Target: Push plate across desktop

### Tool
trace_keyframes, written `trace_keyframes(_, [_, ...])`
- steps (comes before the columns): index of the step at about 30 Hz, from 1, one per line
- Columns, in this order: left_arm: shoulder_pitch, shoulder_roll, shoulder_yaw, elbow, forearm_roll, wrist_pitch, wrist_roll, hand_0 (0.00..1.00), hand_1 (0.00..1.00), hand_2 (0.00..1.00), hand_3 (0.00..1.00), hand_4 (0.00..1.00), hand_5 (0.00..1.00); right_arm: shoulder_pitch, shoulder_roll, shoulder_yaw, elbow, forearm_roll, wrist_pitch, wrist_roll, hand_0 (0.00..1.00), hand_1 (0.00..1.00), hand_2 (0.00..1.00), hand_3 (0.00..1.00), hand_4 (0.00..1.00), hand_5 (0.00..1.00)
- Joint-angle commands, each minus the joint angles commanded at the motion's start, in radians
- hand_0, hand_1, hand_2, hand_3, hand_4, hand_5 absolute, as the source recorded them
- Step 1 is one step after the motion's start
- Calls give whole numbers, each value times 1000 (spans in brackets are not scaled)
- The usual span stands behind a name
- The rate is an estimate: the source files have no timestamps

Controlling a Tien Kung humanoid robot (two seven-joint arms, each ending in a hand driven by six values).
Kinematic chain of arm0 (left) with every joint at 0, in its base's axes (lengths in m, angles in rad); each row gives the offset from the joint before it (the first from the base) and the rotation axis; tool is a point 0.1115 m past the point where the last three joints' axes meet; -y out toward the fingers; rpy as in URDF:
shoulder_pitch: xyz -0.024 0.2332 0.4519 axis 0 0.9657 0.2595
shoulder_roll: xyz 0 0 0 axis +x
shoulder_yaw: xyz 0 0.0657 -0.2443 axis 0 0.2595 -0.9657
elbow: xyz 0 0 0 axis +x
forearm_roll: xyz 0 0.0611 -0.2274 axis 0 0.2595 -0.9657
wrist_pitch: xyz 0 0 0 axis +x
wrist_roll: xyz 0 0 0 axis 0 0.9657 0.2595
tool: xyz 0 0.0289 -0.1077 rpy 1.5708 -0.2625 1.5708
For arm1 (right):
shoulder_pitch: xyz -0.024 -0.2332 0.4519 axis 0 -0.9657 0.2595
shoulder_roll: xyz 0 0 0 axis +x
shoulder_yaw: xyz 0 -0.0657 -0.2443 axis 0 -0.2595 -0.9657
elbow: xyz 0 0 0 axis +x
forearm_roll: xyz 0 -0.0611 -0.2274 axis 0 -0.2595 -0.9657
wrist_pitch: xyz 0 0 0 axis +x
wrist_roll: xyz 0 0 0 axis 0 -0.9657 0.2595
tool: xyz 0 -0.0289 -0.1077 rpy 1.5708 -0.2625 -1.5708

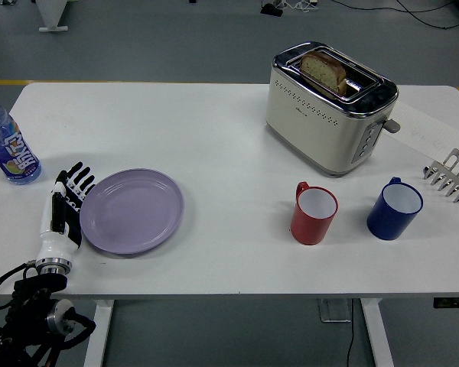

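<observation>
— Where's the plate (pixel 132 211)?
— Flat on the desk (pixel 214 138), left half, at 9 o'clock from the red mug (pixel 314 213).
— And the left hand (pixel 66 210)?
— Against the plate's left rim, fingers (pixel 81 175) straight and slightly spread, holding nothing.

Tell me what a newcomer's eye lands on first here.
Probably the cream toaster at the table's far right, with a slice of bread sticking out of its slot. Next, the lilac plate near the front left, with the robot's left hand flat against its left rim, fingers extended. Then the red mug and blue mug side by side at front right.
</observation>
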Motion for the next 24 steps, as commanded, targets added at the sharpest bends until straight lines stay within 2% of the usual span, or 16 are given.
trace_keyframes(24, [-21, 0, 90, -3, -19, -4, 4, 812, 828, 847, 825, 510, 998, 10, -4, 2, -2, -4, 2, 3, 551, 451, 584, 579, 291, 468])
